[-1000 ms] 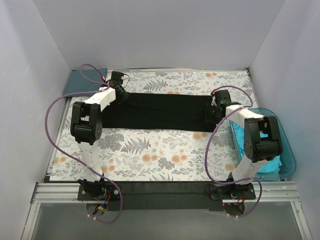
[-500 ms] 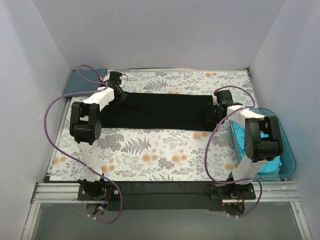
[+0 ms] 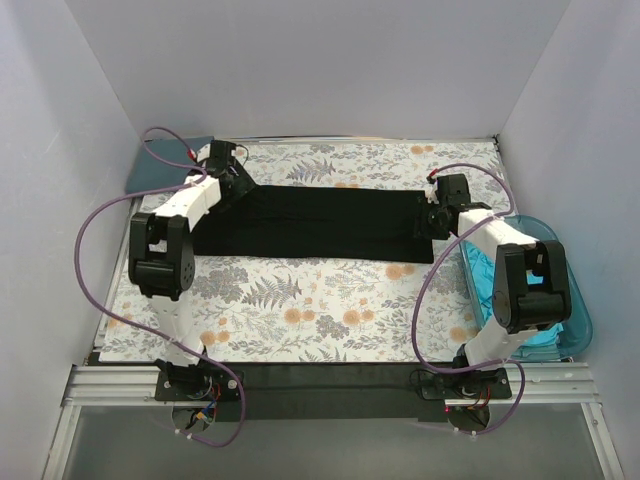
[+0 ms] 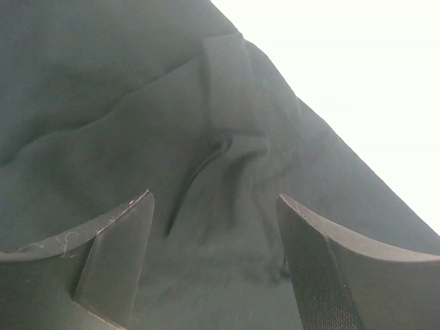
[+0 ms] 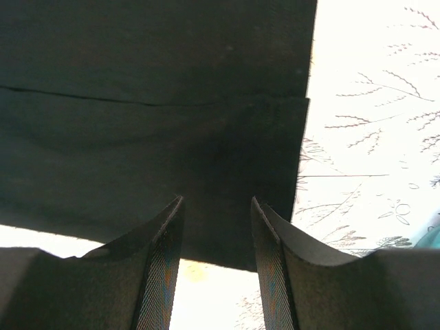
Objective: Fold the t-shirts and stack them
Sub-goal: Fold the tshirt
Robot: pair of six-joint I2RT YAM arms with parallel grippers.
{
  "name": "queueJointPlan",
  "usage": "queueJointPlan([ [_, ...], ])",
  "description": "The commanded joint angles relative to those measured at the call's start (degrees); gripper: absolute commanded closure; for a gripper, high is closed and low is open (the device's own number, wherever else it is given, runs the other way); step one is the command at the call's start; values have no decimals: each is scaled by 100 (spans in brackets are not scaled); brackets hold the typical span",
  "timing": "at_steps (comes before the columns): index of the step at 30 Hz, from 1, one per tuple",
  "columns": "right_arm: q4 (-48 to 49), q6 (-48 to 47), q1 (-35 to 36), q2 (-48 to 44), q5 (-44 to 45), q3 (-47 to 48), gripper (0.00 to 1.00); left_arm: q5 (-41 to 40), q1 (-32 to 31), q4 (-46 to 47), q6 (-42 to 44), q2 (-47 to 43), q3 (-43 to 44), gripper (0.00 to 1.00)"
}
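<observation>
The stretched t-shirt (image 3: 320,222) lies left to right across the table cloth's (image 3: 320,310) far half. A second t-shirt (image 3: 160,165) lies behind its left end. A third t-shirt (image 3: 482,285) sits in the tub (image 3: 578,318) at the right.

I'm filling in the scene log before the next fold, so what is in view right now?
black t-shirt: one, black, folded into a long strip across the middle of the table
blue-grey t-shirt: one, slate blue-grey, far left corner
turquoise t-shirt: one, bright turquoise, inside the tub
tub: one, translucent teal, right edge of the table
table cloth: one, white with floral print, under everything
cables: two, purple, one looping off each arm
left gripper: one, dark, open over the black t-shirt's left end
right gripper: one, dark, open over its right end
</observation>
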Motion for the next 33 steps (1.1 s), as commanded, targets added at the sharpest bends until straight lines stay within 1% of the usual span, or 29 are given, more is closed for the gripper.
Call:
queueJointPlan([
  [1,-3,107,21,-341,-299,92,57,-414,220,5,130,-1211,-463,33],
  [2,6,125,29,-368,-360,39,57,-475,299,49,121,-1351,-708,33],
  [3,6,169,29,-394,-404,-5,57,-475,378,120,104,-1640,-1146,33],
  [5,15,196,29,-438,-509,-146,57,-379,703,348,60,-1835,-1570,37],
  [6,15,230,21,-439,-536,-181,57,-205,800,401,60,-1906,-1711,40],
  [7,24,231,29,-439,-571,-225,57,-177,1036,471,86,-1950,-1939,46],
  [10,32,248,21,-395,-677,-251,58,-186,1178,603,174,-1855,-2221,55],
  [14,6,204,21,-272,-703,-313,58,-212,1328,648,218,-1520,-2442,59],
  [19,6,222,12,-140,-572,-541,58,-423,1679,332,25,-1274,-2714,62],
  [23,-64,248,12,-131,-405,-769,59,-379,1855,288,-107,-1484,-3188,62],
  [26,-230,318,3,-227,-291,-1015,58,-326,1978,59,-283,-1660,-3522,61],
  [30,-547,442,3,-587,-176,-1455,58,-238,2250,-178,-415,-2178,-4206,59],
  [31,-617,459,12,-771,-98,-1621,58,-221,2303,-222,-441,-2501,-4313,59],
  [33,-890,477,-6,-1043,-62,-1780,57,-177,2417,-380,-502,-2863,-4568,58],
])
